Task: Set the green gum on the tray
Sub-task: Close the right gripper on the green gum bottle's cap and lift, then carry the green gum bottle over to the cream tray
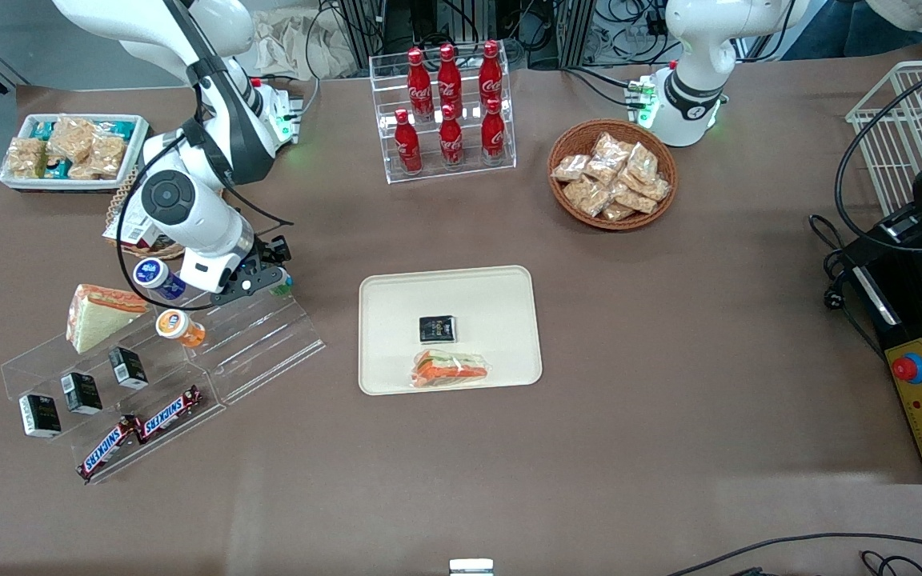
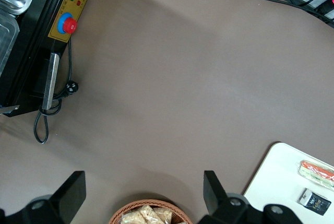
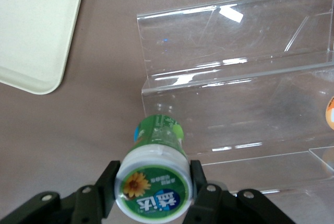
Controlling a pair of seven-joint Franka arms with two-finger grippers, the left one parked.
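Note:
The green gum (image 3: pixel 154 182) is a small green bottle with a white lid and a green flower label. My gripper (image 3: pixel 154 186) is shut on it, one black finger (image 3: pixel 106 187) pressing each side of the lid. In the front view the gripper (image 1: pixel 273 278) hangs over the upper step of a clear acrylic stand (image 1: pixel 261 336), and only a sliver of the green gum (image 1: pixel 286 282) shows under it. The cream tray (image 1: pixel 445 292) lies flat mid-table, a short way toward the parked arm's end from the gripper. One rounded corner of the tray (image 3: pixel 36 31) shows in the right wrist view.
A black box (image 1: pixel 438 329) and a wrapped sandwich (image 1: pixel 450 369) lie on the tray. Blue (image 1: pixel 152 274) and orange (image 1: pixel 179 326) gum bottles, a sandwich (image 1: pixel 99 314), black boxes and Snickers bars sit on the stands. A cola rack (image 1: pixel 449 112) and a wicker basket (image 1: pixel 612 174) stand farther from the camera.

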